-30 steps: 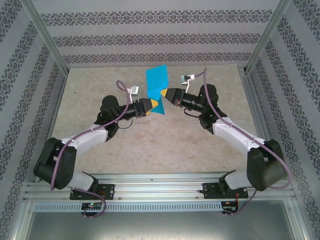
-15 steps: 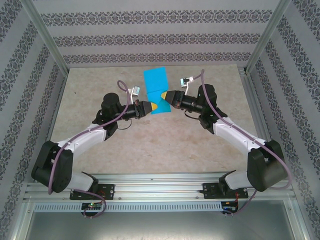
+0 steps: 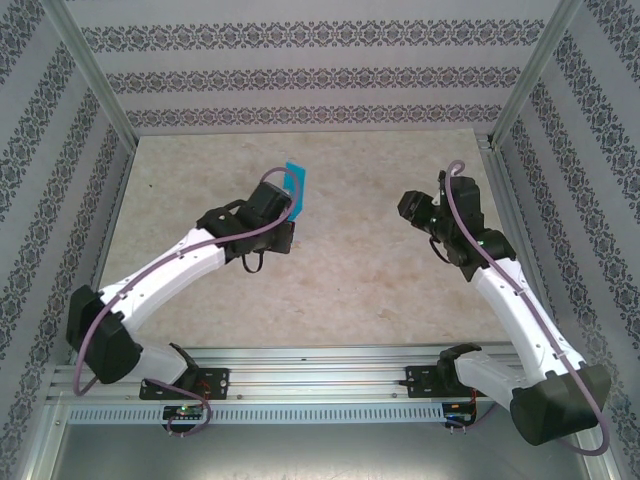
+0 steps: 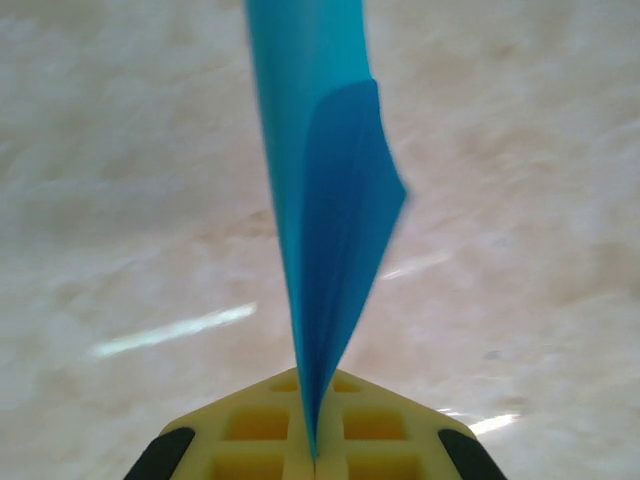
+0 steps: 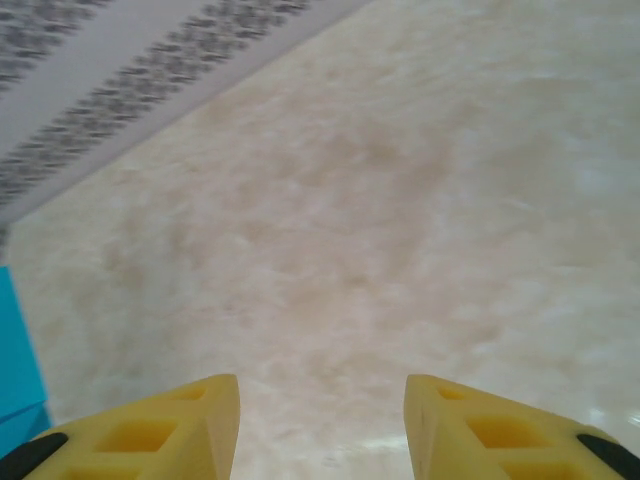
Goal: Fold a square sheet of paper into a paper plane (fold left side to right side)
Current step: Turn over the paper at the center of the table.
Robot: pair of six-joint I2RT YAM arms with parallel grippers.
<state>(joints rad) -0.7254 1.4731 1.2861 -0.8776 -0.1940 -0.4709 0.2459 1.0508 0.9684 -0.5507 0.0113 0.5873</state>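
Note:
The cyan-blue sheet of paper (image 3: 295,189) is off the table, folded over and standing on edge. My left gripper (image 3: 284,206) is shut on its lower edge. In the left wrist view the paper (image 4: 330,220) rises from between the two yellow fingertips (image 4: 315,458), which are pressed together with the layers fanning apart above them. My right gripper (image 3: 406,208) is away to the right, apart from the paper. Its yellow fingers (image 5: 150,430) stand wide apart with nothing between them (image 5: 320,405). A strip of the blue paper (image 5: 15,370) shows at the left edge of the right wrist view.
The beige marbled tabletop (image 3: 340,270) lies under both arms. Patterned walls (image 3: 300,75) and metal frame posts (image 3: 95,80) close in the back and sides. A metal rail (image 3: 320,375) with the arm bases runs along the near edge.
My left gripper has shut on the paper and turned it up on edge, shifting slightly left. My right gripper has let go, opened and drawn back to the right.

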